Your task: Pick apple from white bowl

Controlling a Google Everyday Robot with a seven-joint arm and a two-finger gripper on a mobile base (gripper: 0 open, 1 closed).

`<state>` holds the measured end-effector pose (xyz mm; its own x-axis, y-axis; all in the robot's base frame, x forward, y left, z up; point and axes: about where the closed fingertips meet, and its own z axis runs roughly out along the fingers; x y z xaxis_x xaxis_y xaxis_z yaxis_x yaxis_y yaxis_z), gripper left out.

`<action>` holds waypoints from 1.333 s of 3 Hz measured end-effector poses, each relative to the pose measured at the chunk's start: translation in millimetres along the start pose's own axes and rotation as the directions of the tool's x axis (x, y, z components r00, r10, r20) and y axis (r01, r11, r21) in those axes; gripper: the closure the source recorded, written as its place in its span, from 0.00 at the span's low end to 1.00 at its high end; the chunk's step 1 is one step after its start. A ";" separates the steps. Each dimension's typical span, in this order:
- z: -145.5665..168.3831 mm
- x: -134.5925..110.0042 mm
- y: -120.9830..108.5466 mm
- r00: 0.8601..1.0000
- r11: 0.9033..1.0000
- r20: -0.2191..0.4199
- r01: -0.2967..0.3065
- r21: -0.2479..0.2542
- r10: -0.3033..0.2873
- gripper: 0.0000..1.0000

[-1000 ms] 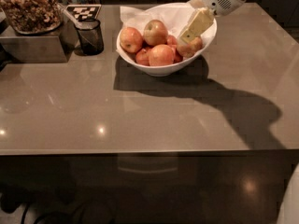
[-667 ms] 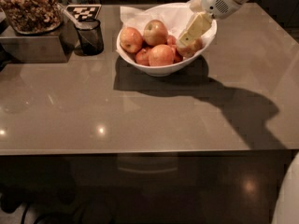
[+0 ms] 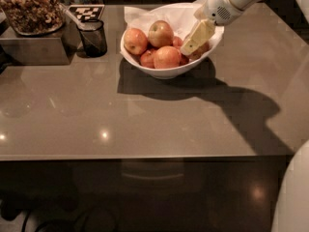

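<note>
A robot hand [image 3: 189,46] dips into the white bowl [image 3: 166,72] on a desk [image 3: 145,120], over the apple [image 3: 201,50]; its grip cannot be told, and a firm clamp and lift likely come next.

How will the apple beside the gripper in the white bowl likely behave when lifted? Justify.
The apple looks round and smooth, so it may slip or roll. It seems firm, probably hefty for its size. It nestles among other apples in the white bowl, so lifting may shift neighbours. The gripper is low over the bowl's right side.
</note>
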<state>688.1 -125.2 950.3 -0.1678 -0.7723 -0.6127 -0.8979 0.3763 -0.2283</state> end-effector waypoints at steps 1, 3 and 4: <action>7.8 13.3 2.6 0.999 1.000 -0.035 -0.013 -0.012 0.012 0.16; 14.5 40.7 7.8 0.994 0.999 -0.105 -0.033 -0.031 0.030 0.18; 14.5 40.1 7.0 0.994 0.999 -0.105 -0.033 -0.031 0.030 0.37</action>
<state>681.0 -146.2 913.2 -0.2364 -0.8104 -0.5360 -0.9040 0.3858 -0.1846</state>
